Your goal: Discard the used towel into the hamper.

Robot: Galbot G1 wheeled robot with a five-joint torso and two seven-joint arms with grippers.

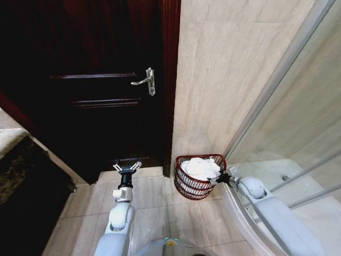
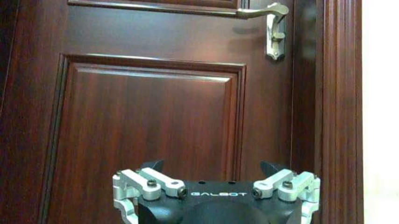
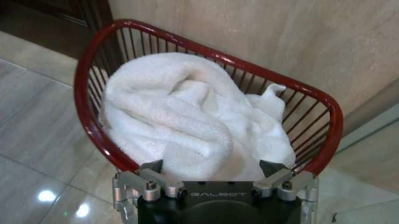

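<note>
From the head view, the right claw [image 1: 222, 179] is low down by the floor, right at the rim of the hamper [image 1: 187, 186]. The hamper is a small round red basket made of thin bars. It stands on the tiled floor [image 1: 154, 208], against the wall, just past the right claw. A white towel [image 1: 200, 168] lies bunched up inside it. The left claw [image 1: 127, 168] is off to the other side, well apart from the hamper. It points at the dark wooden door [image 1: 96, 96], and its fingers are spread open. A silver door handle [image 1: 147, 80] is high above that claw.

In the left wrist view, the left claw [image 2: 212, 169] is open and holds nothing. The door [image 2: 149, 121] is straight ahead of it, with the handle [image 2: 269, 21] up above.

In the right wrist view, the right claw [image 3: 212, 166] is open and empty. The towel [image 3: 187, 121] sits just in front of its tips, heaped in the hamper [image 3: 84, 100].
</note>
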